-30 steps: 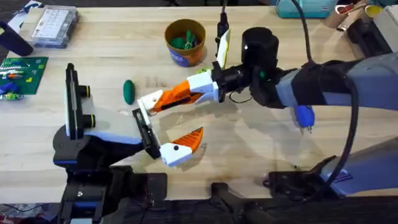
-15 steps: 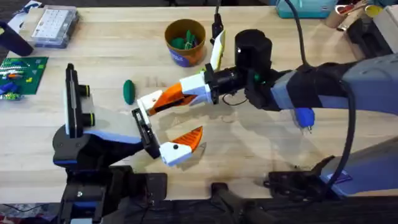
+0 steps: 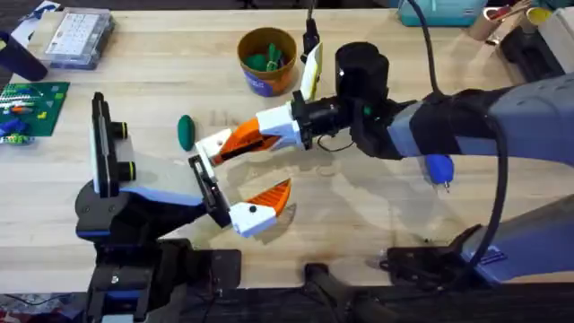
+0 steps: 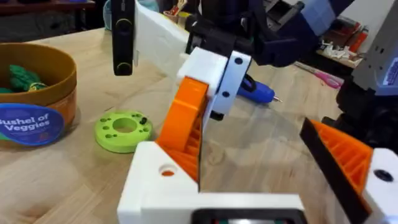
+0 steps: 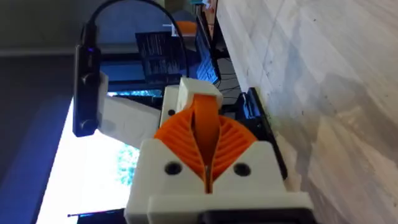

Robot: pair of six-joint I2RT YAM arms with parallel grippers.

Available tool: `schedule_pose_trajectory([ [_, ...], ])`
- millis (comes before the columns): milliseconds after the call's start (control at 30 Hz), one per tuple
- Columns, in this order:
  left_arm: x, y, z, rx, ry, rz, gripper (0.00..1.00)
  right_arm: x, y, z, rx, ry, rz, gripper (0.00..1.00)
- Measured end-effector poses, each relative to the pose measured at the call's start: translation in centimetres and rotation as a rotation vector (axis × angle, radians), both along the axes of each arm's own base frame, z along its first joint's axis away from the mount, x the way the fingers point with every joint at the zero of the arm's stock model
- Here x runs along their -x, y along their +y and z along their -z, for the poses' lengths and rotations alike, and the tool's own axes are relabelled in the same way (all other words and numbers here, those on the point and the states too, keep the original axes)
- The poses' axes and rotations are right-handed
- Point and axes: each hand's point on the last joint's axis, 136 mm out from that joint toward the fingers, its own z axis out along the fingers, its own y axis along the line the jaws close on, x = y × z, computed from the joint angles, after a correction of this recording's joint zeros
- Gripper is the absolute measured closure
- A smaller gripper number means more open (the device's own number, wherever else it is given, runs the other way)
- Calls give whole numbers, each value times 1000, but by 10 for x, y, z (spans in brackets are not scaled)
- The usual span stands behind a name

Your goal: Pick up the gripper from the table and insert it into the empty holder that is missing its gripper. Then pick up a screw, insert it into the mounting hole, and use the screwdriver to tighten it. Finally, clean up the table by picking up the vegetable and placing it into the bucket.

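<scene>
Two orange pads of my right gripper (image 3: pixel 247 139) are pinched together on the gripper (image 3: pixel 226 148), its end at the holder (image 4: pixel 155 183). If I push at a slant, it may jam or slip from my pinch, leaving the mounting hole (image 4: pixel 166 169) misaligned.

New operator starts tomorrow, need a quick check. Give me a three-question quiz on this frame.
1. True or false: the vegetable lies on the table, outside the bucket.
2. What is the right gripper shut on? A) a screw B) the gripper C) the vegetable
3. Short answer: where is the screwdriver, and is it held?

Key
1. True.
2. B, the orange ribbed finger, brought up to the holder.
3. On the table beside the right arm, held by nothing.
</scene>
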Motion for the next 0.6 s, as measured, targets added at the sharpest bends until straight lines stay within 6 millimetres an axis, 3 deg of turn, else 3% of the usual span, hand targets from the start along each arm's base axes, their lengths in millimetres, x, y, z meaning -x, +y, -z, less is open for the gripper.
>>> schedule_pose_trajectory([
  [600, 0, 0, 0, 1, 2, 0, 13, 0, 0, 0, 4, 17, 3, 986],
])
